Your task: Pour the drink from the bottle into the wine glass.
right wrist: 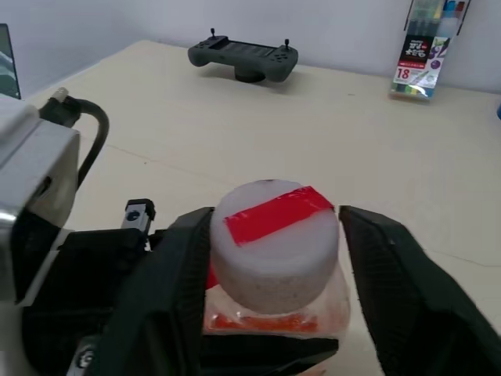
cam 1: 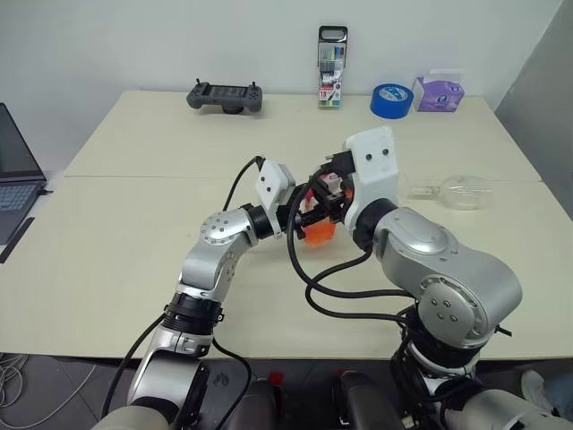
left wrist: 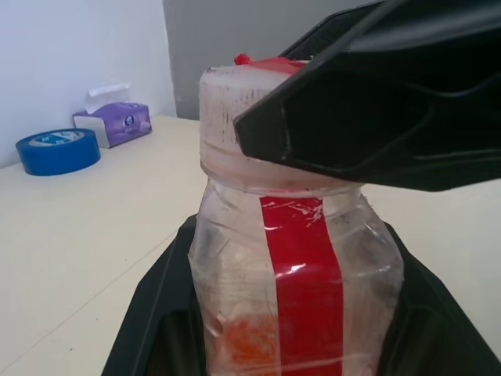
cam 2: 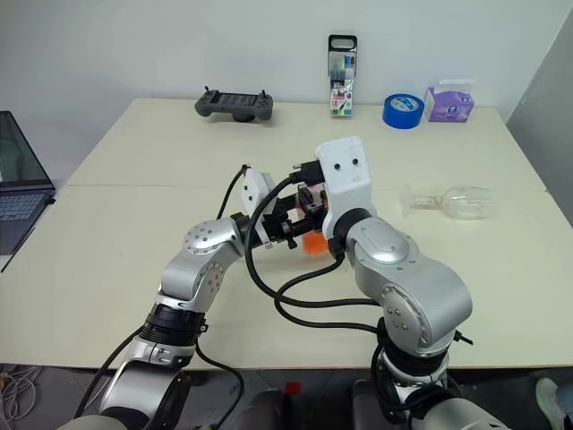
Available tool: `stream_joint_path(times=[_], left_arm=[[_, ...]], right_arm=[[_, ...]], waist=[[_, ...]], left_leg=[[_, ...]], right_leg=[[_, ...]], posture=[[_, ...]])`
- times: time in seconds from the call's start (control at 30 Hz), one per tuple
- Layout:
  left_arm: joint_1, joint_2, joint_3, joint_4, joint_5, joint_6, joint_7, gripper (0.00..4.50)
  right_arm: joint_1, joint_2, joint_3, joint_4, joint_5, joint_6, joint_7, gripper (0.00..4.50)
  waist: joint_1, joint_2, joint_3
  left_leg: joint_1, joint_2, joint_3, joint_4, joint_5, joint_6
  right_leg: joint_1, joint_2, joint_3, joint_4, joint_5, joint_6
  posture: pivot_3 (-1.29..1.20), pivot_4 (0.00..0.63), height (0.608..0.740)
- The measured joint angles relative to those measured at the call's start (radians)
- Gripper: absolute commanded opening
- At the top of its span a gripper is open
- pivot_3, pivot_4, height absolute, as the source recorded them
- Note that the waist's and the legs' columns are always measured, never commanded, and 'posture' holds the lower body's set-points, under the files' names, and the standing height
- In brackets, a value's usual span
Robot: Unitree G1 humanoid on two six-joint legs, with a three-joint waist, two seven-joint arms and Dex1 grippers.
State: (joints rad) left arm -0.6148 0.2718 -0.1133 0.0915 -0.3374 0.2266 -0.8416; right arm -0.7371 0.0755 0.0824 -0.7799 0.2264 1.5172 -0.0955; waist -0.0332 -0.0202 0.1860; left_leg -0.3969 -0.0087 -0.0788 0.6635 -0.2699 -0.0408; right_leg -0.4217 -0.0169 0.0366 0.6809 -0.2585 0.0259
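The bottle [left wrist: 235,274] is clear plastic with a red tape strip and stands upright above the table's middle. My left gripper [left wrist: 293,313] is shut on its body. A little orange drink [left wrist: 250,345] sits low inside it. My right gripper [right wrist: 274,215] comes from the side, and its black fingers [right wrist: 180,266] press on both sides of the pale, red-taped cap [right wrist: 274,251]. In the head views the two grippers meet around the bottle [cam 1: 318,231]. The wine glass [cam 1: 457,191] lies on its side on the table to the right, apart from both grippers.
Along the beige table's [cam 1: 134,224] far edge stand a grey game controller [cam 1: 225,96], a pack of markers [cam 1: 332,67], a blue tape roll [cam 1: 391,99] and a purple tissue box [cam 1: 438,92]. A laptop [cam 1: 13,184] sits at the left edge.
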Motion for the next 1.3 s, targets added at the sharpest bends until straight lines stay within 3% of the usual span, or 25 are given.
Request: stream_joint_path(times=[0.07,0.2,0.27,0.33,0.47,0.67,0.8,1.07,1.3], left_arm=[[0.0,0.0,0.0,0.0,0.0,0.0,0.0,1.89],[-0.007,-0.005,0.002,0.001,0.0,0.0,0.015,1.89],[-0.013,-0.012,0.001,0.006,0.002,0.0,0.021,1.89],[-0.023,-0.014,-0.009,0.004,0.004,-0.005,0.013,1.88],[-0.03,-0.015,-0.032,-0.016,0.002,-0.011,-0.02,1.87],[-0.027,-0.007,-0.048,-0.023,0.006,0.0,-0.022,1.87],[-0.018,0.009,-0.047,-0.032,0.006,0.008,-0.008,1.87],[0.001,0.03,0.029,-0.047,0.0,0.021,0.039,1.87],[0.002,0.017,0.03,-0.047,0.0,0.024,0.043,1.86]], right_arm=[[-0.002,-0.004,0.0,0.001,0.0,0.0,0.006,1.84],[-0.035,-0.177,0.002,0.056,0.069,-0.069,0.153,1.84],[-0.043,-0.291,-0.004,0.109,0.118,-0.156,0.277,1.84],[-0.024,-0.438,-0.049,0.192,0.203,-0.314,0.49,1.84],[0.001,-0.594,-0.097,0.371,0.286,-0.565,0.826,1.84],[-0.07,-0.708,0.007,0.595,0.247,-0.834,1.09,1.84],[-0.103,-0.702,0.04,0.668,0.245,-0.878,1.128,1.84],[-0.103,-0.723,0.022,0.67,0.245,-0.853,1.119,4.5],[-0.042,-0.694,-0.054,0.487,0.284,-0.7,0.928,4.5]], waist=[[0.0,0.0,0.0],[0.001,0.0,0.0],[0.001,0.0,0.0],[0.002,0.0,0.0],[0.0,0.0,0.0],[-0.009,0.0,0.0],[-0.006,0.0,0.0],[0.004,0.0,0.0],[0.006,0.0,0.0]], left_leg=[[0.0,0.0,0.0,0.0,0.0,0.0],[0.0,-0.001,0.001,0.0,0.0,0.0],[0.0,-0.002,0.001,0.0,0.0,0.001],[-0.001,-0.003,0.003,0.0,0.0,0.001],[0.0,-0.002,0.005,0.0,-0.001,0.003],[0.003,0.002,0.005,0.0,-0.001,0.003],[0.002,0.003,0.003,0.0,-0.001,0.002],[0.001,0.0,0.003,0.001,-0.001,0.002],[-0.001,0.0,0.001,0.001,0.0,0.002]], right_leg=[[0.0,0.0,0.0,0.0,0.0,0.0],[0.001,0.0,-0.002,-0.001,0.0,0.0],[0.001,0.002,-0.002,-0.001,0.0,0.0],[0.002,0.002,-0.003,-0.003,0.0,0.0],[0.002,0.002,-0.002,-0.003,0.0,0.001],[0.002,0.007,0.0,0.0,0.0,0.0],[0.001,0.008,0.001,0.0,0.0,0.0],[0.001,0.0,0.0,-0.001,0.0,0.0],[0.0,-0.001,0.001,-0.001,0.0,0.0]], posture=[[0.0,0.15,0.74],[0.0,0.15,0.74],[0.0,0.15,0.74],[0.0,0.15,0.74],[0.0,0.15,0.74],[0.0,0.15,0.74],[0.0,0.15,0.74],[0.0,0.15,0.74],[0.0,0.15,0.74]])
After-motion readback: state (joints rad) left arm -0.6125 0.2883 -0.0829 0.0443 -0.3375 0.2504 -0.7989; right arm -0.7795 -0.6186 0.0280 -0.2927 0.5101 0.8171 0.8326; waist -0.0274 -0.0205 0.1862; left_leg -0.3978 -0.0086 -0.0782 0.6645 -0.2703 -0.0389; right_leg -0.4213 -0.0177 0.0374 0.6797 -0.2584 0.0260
